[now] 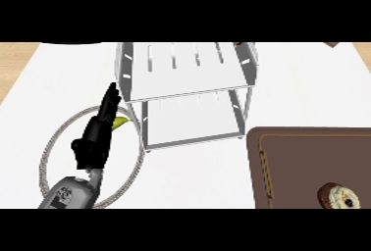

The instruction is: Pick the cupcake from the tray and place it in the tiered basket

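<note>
Nearest, at the view's lower right, the cupcake [340,196] sat on the brown tray [290,162], close to the tray's near edge and partly cut off there. It was well apart from the tiered basket [188,81]. At lower left the grey forearm [71,192] came in over a round plate with a braided rim [51,139] that lay on the white surface [203,176]. Above that plate the left hand [94,139] was held wide, its black fingers straight and pointing away, holding nothing. A small yellow thing [121,122] showed just beside the hand, between it and the basket; what it was could not be told. Farthest, the basket stood upright on the surface, both its white tiers bare, its near left corner close to the fingertips
</note>
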